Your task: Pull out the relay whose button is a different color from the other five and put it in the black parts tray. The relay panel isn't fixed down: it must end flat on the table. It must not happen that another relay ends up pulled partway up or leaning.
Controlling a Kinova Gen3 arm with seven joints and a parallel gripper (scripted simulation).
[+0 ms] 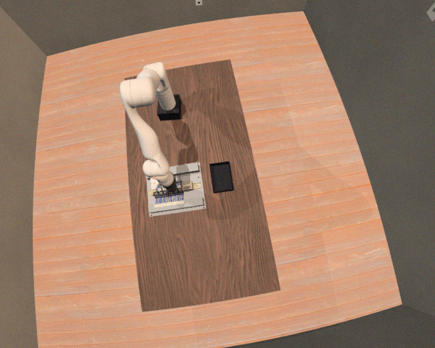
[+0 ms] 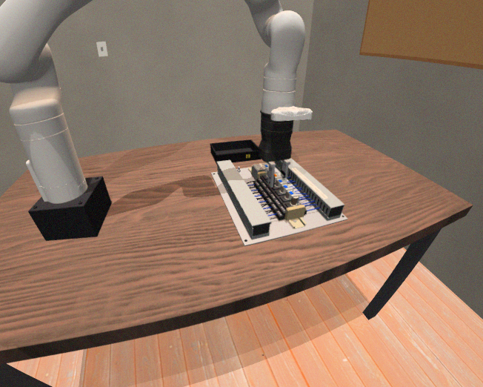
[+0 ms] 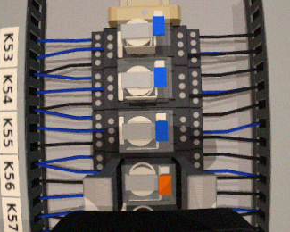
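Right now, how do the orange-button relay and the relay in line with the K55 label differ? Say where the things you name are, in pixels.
The orange-button relay (image 3: 142, 184) has an orange button, while the K55 relay (image 3: 139, 131) has a blue one. The gripper (image 2: 278, 173) (image 3: 148, 176) has its fingers on either side of the orange-button relay; the K55 relay sits outside them. Both have clear housings and sit in the same row.
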